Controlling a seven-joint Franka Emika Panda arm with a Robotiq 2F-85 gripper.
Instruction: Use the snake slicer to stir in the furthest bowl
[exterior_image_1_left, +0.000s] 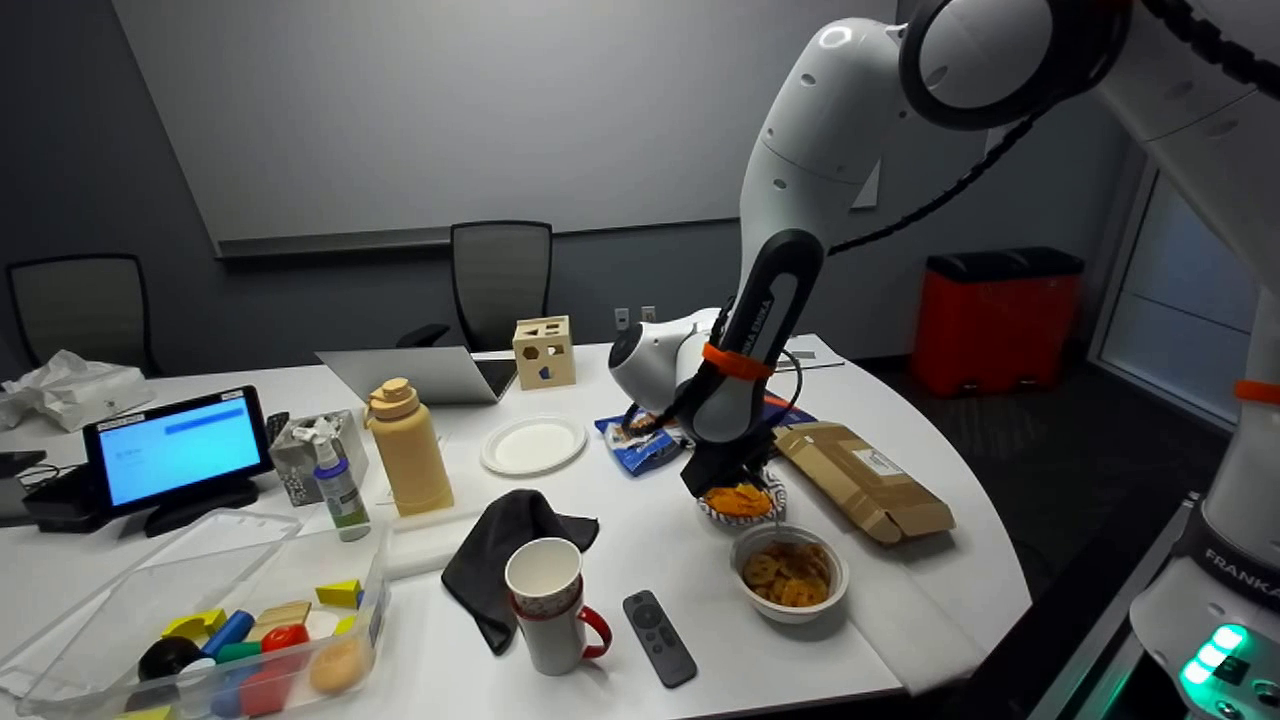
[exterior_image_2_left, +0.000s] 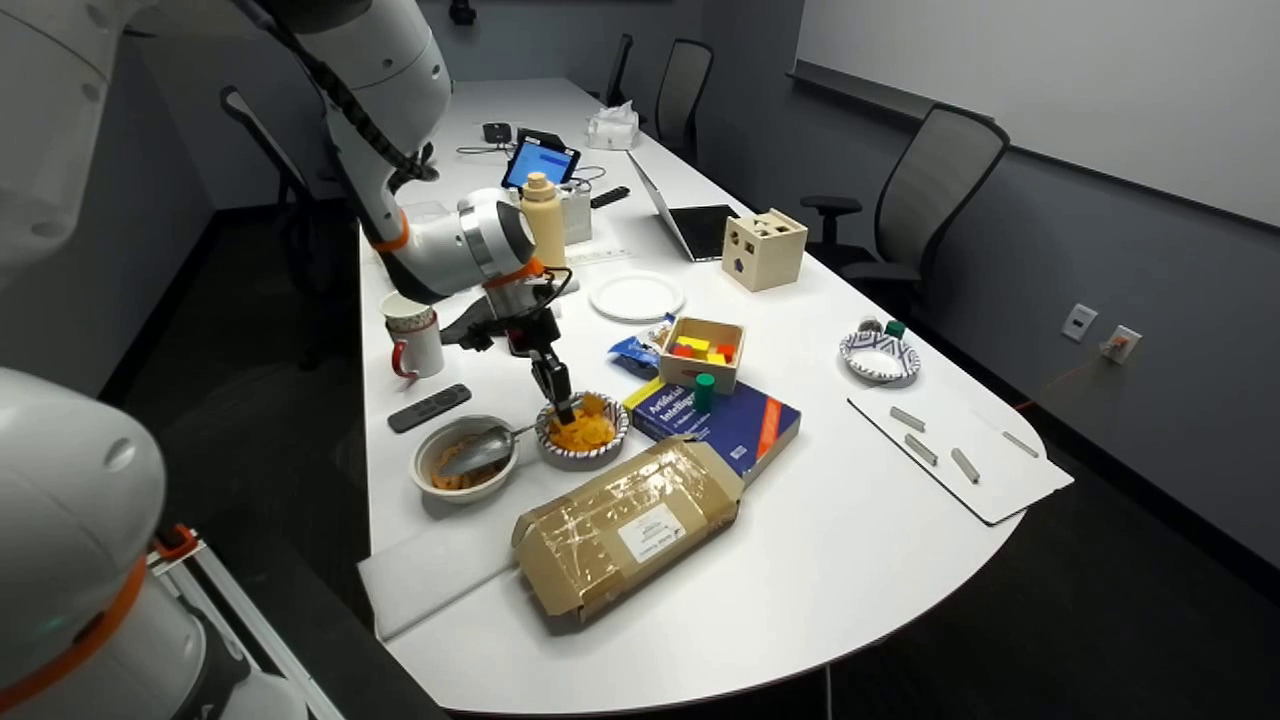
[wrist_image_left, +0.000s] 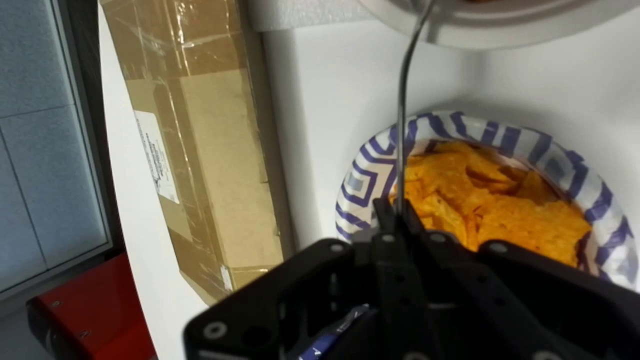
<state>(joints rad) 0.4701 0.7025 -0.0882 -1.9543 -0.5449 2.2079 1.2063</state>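
My claw (wrist_image_left: 399, 214) is pinching the skinny handle of the metal utensil (exterior_image_2_left: 480, 452), whose broad head is inside the rim of the white bowl (exterior_image_1_left: 790, 612) with the brown snacks (exterior_image_1_left: 785, 580). Can't tell if it's actually touching them.

Honestly, it's crowded down here. My fingertips sit over the chip bowl (wrist_image_left: 360, 185), a patterned one full of orange chips (wrist_image_left: 530, 222), just beside the white one. Then there's this taped cardboard box (exterior_image_2_left: 630, 540) hugging the near right side of the bowls in an exterior view, with a flat white slab (exterior_image_2_left: 430, 585) to its left. Beyond the box: a blue book (exterior_image_2_left: 735, 435) with a green cylinder (exterior_image_2_left: 705, 395) standing on it, a wooden tray (exterior_image_2_left: 678, 370) of colored blocks at its far edge, plus a blue snack bag (exterior_image_1_left: 640, 450) close by.

In an exterior view a remote (exterior_image_1_left: 660, 640) lies just left of the white bowl, then a red-handled mug (exterior_image_1_left: 552, 640) and a crumpled black cloth (exterior_image_1_left: 505, 560) further left. The paper plate (exterior_image_1_left: 533, 447) and tan bottle (exterior_image_1_left: 410, 455) are well apart, toward the far side.
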